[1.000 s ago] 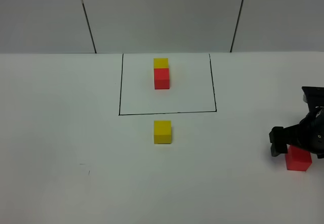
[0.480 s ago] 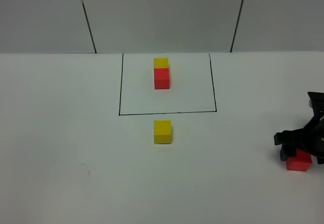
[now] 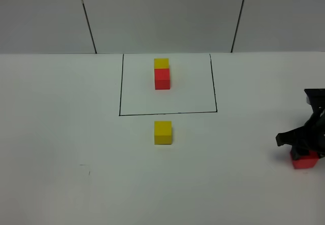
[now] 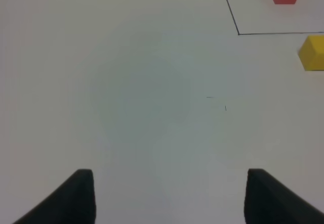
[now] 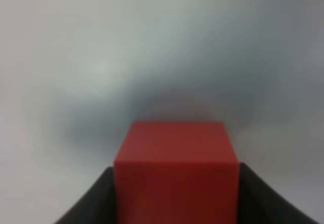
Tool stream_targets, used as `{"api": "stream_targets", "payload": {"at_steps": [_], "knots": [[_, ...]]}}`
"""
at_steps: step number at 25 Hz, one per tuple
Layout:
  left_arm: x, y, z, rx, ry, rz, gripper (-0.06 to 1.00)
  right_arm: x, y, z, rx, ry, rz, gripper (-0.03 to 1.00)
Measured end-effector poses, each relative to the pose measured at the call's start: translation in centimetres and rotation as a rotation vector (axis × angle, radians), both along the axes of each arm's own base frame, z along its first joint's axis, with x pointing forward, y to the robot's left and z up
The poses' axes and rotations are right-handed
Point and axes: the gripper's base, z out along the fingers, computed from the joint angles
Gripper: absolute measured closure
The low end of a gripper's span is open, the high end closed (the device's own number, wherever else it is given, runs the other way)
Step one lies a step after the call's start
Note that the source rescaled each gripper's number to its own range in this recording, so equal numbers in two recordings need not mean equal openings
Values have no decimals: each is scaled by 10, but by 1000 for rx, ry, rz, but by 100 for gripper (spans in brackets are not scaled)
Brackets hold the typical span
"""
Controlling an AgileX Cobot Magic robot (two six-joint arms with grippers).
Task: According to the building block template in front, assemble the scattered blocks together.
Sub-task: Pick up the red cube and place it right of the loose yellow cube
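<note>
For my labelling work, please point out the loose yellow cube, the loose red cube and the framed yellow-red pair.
small loose yellow matte cube (image 3: 163,133): exterior high view, its middle.
small loose red matte cube (image 5: 176,176): right wrist view, its near face.
framed yellow-red cube pair (image 3: 162,76): exterior high view, its red cube.

Plain matte white tabletop (image 3: 61,133), with a few tiny dark specks (image 3: 86,169) toward its front-left part. Behind it, the back wall (image 3: 162,17): pale grey panels with thin dark seams.

Toward the far edge, a thin black-line rectangle (image 3: 167,114), white inside. Within it the building block template (image 3: 162,72): yellow cube (image 3: 161,63) on the far side, red cube (image 3: 162,78) on the near side, both flat colour with no pattern.

The loose yellow cube (image 3: 163,132): lighter top, slightly darker front face.

The loose red cube (image 3: 304,161), by the right edge: bright red, deeper on its shaded face.

The right gripper (image 3: 303,153): black. The left gripper (image 4: 169,198): matte black fingers.
</note>
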Motion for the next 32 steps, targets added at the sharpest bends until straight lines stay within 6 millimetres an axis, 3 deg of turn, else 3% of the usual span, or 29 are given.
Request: {"api": "stream_targets", "payload": {"at_steps": [2,9,12,16,21,32], "knots": [[0,0,0,0,0,0,54,11,15,16,-67,-5,193,95],[0,0,0,0,0,0,54,29,99,79,-235,-43,967,95],[0,0,0,0,0,0,54,34,132,89,-265,-28,1185,95],[0,0,0,0,0,0,54,44,168,78,-277,26,1368,95],[0,0,0,0,0,0,54,55,198,56,-230,31,1468,95],[0,0,0,0,0,0,54,77,219,14,-172,11,1487,95]]}}
